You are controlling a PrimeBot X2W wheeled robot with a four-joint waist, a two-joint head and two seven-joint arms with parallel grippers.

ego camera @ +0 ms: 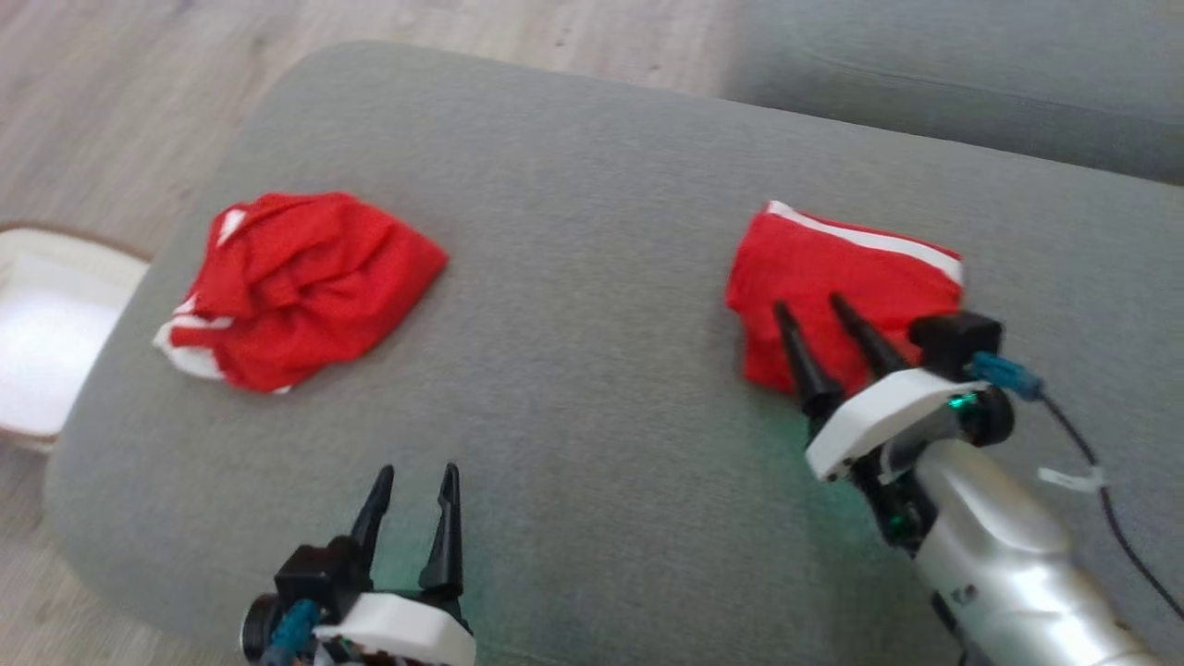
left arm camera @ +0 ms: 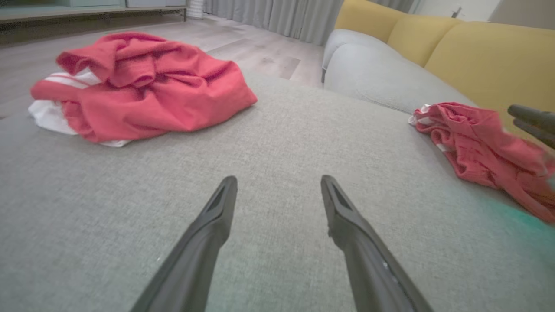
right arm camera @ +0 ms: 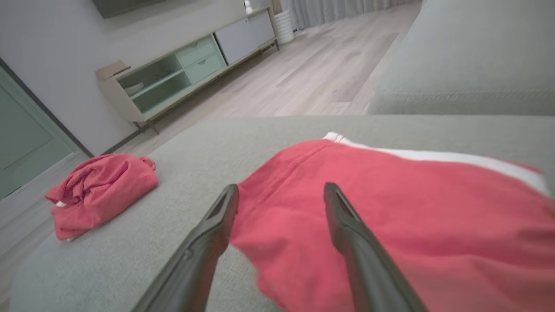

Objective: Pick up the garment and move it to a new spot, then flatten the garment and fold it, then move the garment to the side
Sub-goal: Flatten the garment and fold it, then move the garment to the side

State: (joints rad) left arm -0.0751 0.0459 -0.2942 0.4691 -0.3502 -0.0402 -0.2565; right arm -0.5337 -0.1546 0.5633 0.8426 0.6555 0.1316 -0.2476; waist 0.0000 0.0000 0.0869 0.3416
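The garment [ego camera: 832,264] lies on the right of the grey cushion [ego camera: 592,166] as a compact red fold with a white band along its far edge. No print shows. My right gripper [ego camera: 807,302] is open, its two fingers spread over the fold's near edge with nothing pinched between them. The right wrist view has the red fabric [right arm camera: 412,208] lying smooth under and between those fingers [right arm camera: 347,225]. My left gripper [ego camera: 418,469] is open and empty above bare cushion near the front edge. From the left wrist, the garment [left arm camera: 472,138] lies far right.
A bunched red piece with white stripes [ego camera: 305,277] sits on the cushion's left. A pale tray [ego camera: 46,333] stands on the wooden floor beyond the left edge. A grey sofa seat [ego camera: 971,74] lies behind. A dark cable [ego camera: 1110,518] trails from my right wrist.
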